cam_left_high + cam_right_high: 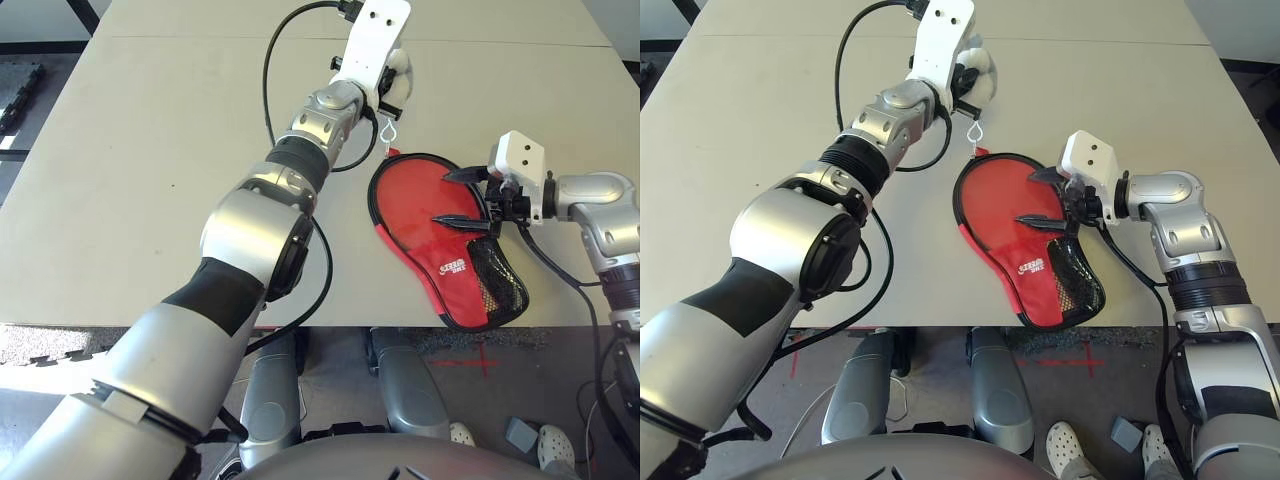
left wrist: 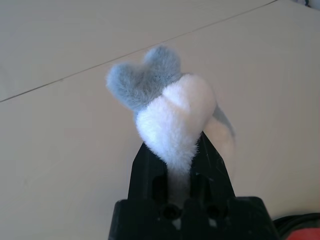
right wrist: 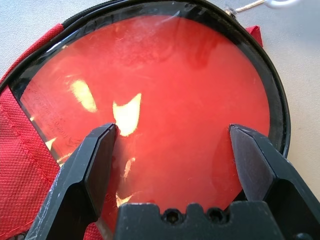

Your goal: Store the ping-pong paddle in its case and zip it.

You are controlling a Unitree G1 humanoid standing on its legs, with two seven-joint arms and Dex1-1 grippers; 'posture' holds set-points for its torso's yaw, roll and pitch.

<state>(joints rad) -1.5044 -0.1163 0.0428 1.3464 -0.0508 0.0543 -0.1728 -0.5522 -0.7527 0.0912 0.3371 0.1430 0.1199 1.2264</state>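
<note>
Paddle (image 3: 165, 100) lying inside open red case (image 1: 455, 270) on table (image 1: 150, 180), right gripper (image 1: 462, 197) hovering over it.
Right gripper is standing wide, holding nothing, red rubber face directly beneath its two fingers (image 3: 90, 165). Left gripper (image 2: 172, 155) is clamping a white-and-grey fluffy pom-pom (image 2: 167, 107), raised beyond the case's far rim. Case's mesh pocket (image 1: 495, 280) is sitting just nearside of the right gripper.

Lab: bare worktable (image 1: 150, 150), taped floor cross (image 1: 478, 360).
</note>
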